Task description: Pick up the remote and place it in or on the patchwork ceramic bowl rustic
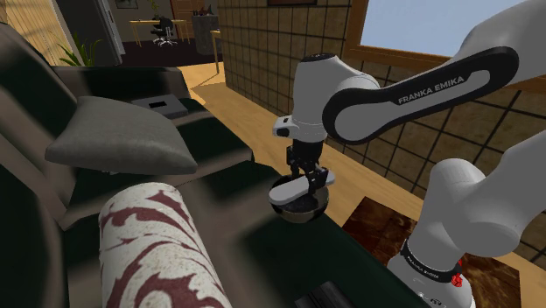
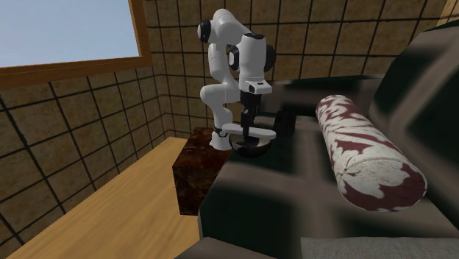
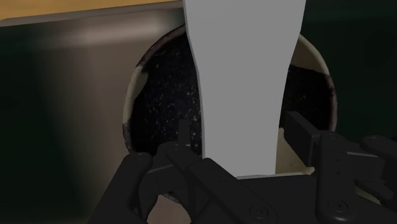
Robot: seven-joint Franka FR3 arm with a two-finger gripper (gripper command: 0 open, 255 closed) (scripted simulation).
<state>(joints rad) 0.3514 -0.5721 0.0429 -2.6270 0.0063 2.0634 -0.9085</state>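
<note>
Remote point(image 3: 245, 83), pale grey: clamped between the fingers of the gripper point(image 3: 240, 133), low over the bowl point(image 1: 297, 210) at the shoulder view's centre; hazard: longer than the bowl, likely to bridge the rim and slide out on release.

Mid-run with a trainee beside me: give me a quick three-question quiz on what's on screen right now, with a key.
1. True or false: the bowl stands on the wooden floor.
2. Where is the grey remote? A) at the bowl's mouth, directly under the gripper; B) on the floor; C) on the window sill.
3. Fill in: the roll with the red-and-white pattern lies on the dark ____.

Key: 1 false, it sits on the sofa; 2 A; 3 sofa.
</note>
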